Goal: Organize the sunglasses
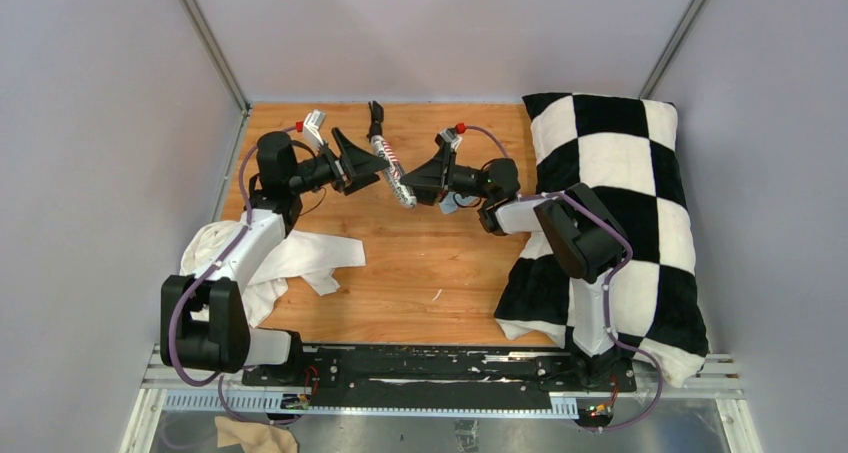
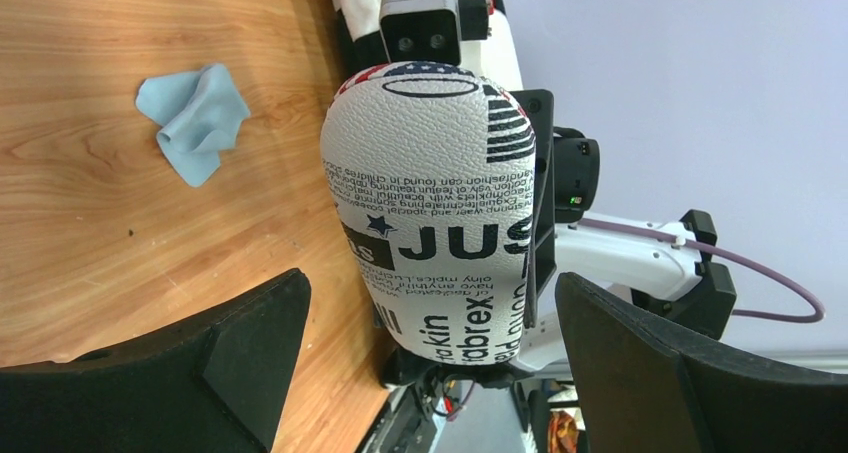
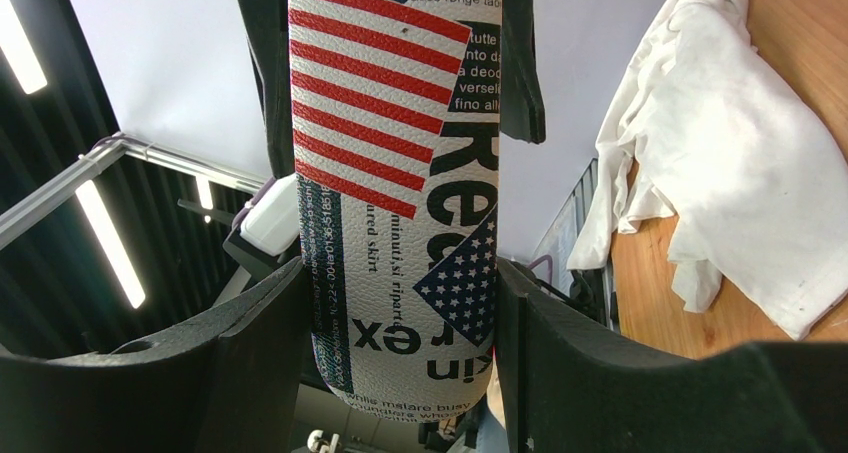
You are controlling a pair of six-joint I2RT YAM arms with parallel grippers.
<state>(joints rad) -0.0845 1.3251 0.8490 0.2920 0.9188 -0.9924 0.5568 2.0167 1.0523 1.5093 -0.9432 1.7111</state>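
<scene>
Grasping case (image 3: pixel 390 123) with right end effector (image 3: pixel 400 283) over tabletop (image 2: pixel 100 223). Holding left end effector (image 2: pixel 430 293) released, fingers (image 2: pixel 250 353) flanking case without touching, with cloth (image 2: pixel 195 118) beyond one finger.

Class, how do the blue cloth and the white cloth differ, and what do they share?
The blue cloth is small; the white cloth is far larger. The blue cloth lies mid-table; the white cloth at the left edge. Both are crumpled on the wooden table.

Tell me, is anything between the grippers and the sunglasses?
The sunglasses are visible at the far end of the printed case. The printed case, clamped by the right gripper, sits between the left gripper's open fingers.
</scene>
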